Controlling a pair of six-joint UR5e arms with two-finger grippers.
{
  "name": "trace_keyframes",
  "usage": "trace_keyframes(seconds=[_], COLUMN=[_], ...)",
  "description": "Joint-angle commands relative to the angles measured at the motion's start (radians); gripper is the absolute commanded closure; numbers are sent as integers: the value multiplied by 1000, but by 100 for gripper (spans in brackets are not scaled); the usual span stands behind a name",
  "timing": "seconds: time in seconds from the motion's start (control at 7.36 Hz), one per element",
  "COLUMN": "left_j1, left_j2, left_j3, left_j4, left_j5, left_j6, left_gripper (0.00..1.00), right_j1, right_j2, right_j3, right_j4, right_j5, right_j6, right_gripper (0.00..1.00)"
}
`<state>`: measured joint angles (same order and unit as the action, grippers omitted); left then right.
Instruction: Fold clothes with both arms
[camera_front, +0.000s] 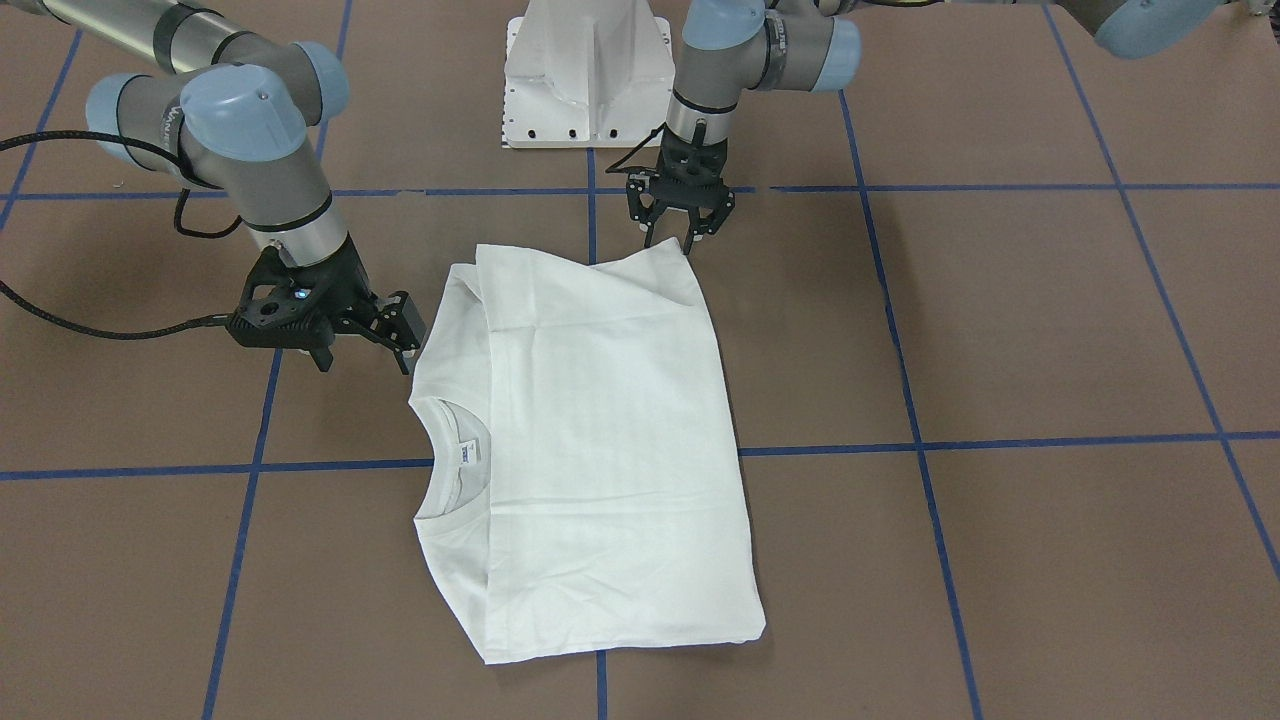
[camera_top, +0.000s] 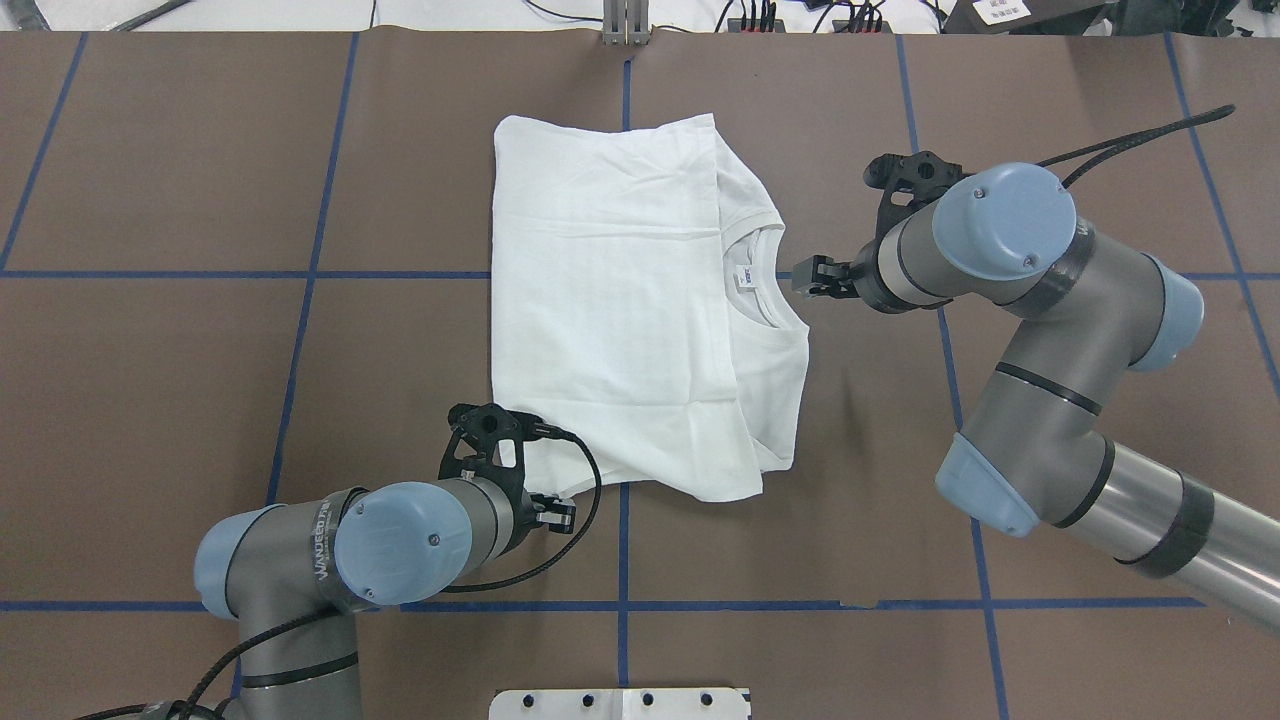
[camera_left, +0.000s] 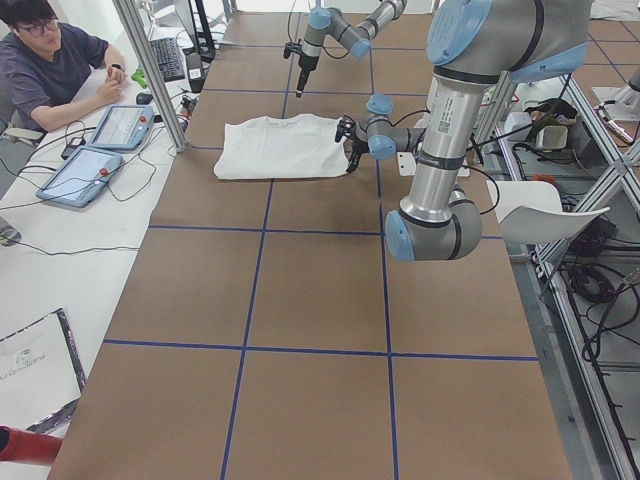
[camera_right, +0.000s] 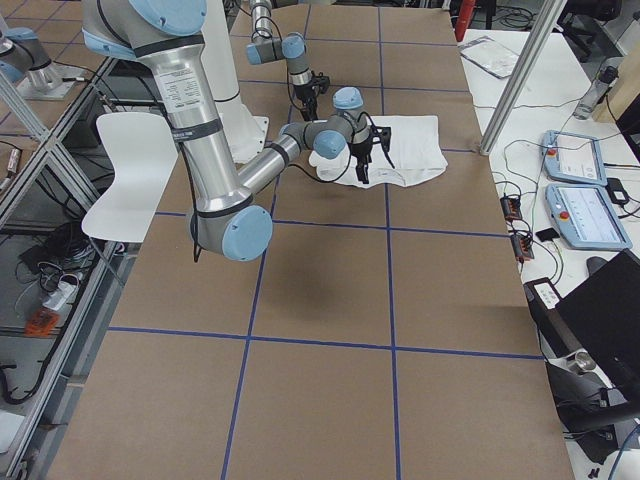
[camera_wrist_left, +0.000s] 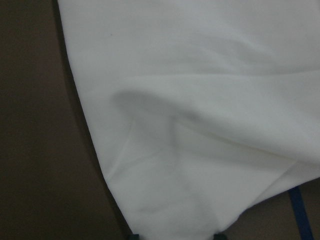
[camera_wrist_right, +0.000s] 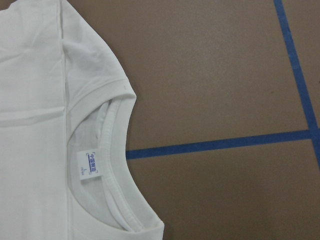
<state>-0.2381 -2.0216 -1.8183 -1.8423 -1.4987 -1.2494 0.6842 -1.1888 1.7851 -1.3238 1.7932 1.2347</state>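
As it lies flat near the middle of the counter (camera_front: 1050, 330), the white T-shirt (camera_front: 600, 430) forms a folded rectangle with its plain side up. Its collar (camera_wrist_right: 117, 200) and small label (camera_wrist_right: 91, 165) are turned toward the robot's right. The left tool (camera_front: 672, 240) stands upright at the shirt's corner nearest the robot, jaws spread, with one fingertip at the cloth's edge. White cloth fills that wrist's view. The right tool (camera_front: 365, 360) hangs just beside the shoulder edge near the collar, jaws apart and holding nothing. Blue tape lines (camera_front: 1000, 443) grid the brown counter.
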Motion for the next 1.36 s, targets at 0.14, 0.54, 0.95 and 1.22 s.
trace_keyframes(seconds=[0.14, 0.54, 0.95, 1.22], left_j1=[-3, -10, -29, -27], left_j2=[1, 9, 52, 147], left_j3=[-1, -16, -41, -148], left_j4=[2, 3, 3, 3], left_j5=[18, 32, 34, 28], left_j6=[-4, 1, 8, 74], left_gripper=[100, 100, 100, 100], right_j1=[0, -2, -2, -2], right_j2=[0, 0, 0, 0], right_j3=[2, 0, 0, 0], right_j4=[0, 0, 0, 0], right_j5=[0, 0, -2, -2], right_j6=[2, 3, 5, 5], right_gripper=[0, 0, 0, 0])
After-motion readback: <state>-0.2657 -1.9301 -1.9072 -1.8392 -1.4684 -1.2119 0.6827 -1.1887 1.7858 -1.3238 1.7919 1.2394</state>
